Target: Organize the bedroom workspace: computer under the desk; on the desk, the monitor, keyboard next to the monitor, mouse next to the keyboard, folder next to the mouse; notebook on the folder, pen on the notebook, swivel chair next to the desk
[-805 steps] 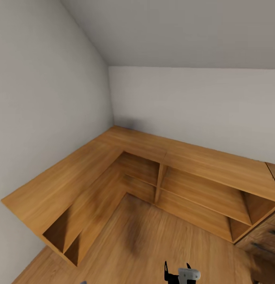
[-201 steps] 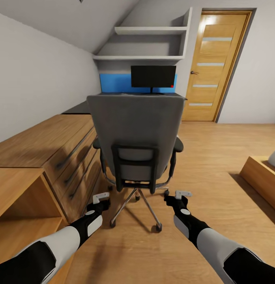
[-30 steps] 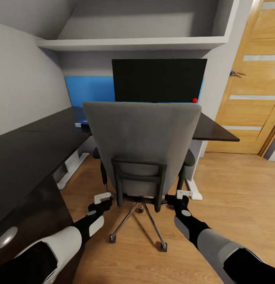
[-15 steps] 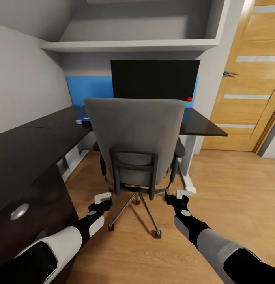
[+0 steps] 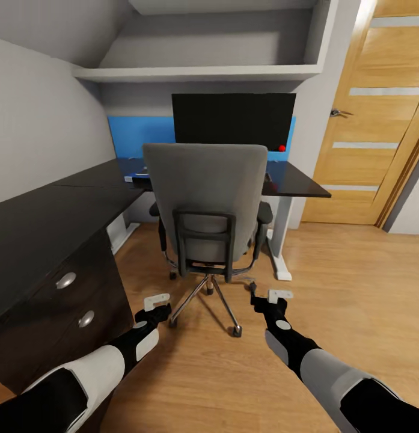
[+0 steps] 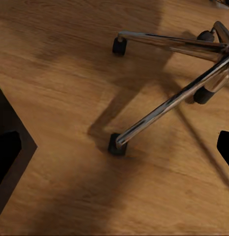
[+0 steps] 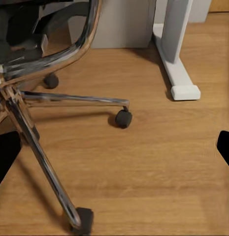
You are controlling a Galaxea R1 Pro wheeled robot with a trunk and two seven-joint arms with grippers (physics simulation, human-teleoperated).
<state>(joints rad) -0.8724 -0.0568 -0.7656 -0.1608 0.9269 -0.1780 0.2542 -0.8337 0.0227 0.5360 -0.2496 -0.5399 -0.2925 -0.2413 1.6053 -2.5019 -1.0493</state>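
Swivel chair (image 5: 204, 204) facing the black counter (image 5: 47, 219), monitor (image 5: 233, 118) standing on its far side; left claw (image 5: 156, 302) and right claw (image 5: 271, 297) spread wide, empty, low over the floor (image 5: 353, 282).

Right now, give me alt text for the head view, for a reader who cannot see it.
A grey swivel chair faces away, its back towards the camera, in front of a black desk with a monitor on it. Two arms reach low over the wood floor, left gripper and right gripper near the chair's chrome base.
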